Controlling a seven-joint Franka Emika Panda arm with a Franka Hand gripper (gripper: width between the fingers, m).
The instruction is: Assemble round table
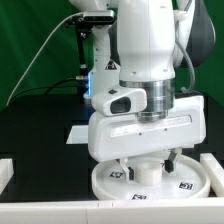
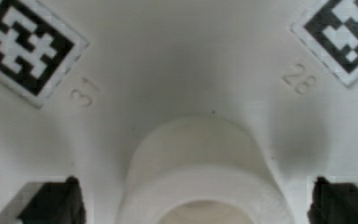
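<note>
The large rimmed round disc (image 1: pixel 104 184) lies at the front of the table with tags on its face. It fills the wrist view (image 2: pixel 176 90), with a tag in each upper corner. The short cylindrical post (image 2: pixel 201 165) stands on the disc's middle. My gripper (image 1: pixel 150 167) hangs straight down over the disc. In the wrist view the gripper (image 2: pixel 197 203) is open, its dark fingertips (image 2: pixel 51 202) standing wide on either side of the post with gaps to it. The cross-shaped base is out of view.
The marker board (image 1: pixel 79 134) lies behind the disc toward the exterior view's left. White border rails run along the left (image 1: pixel 5 174) and right (image 1: pixel 211 164) of the black table. A green backdrop stands behind.
</note>
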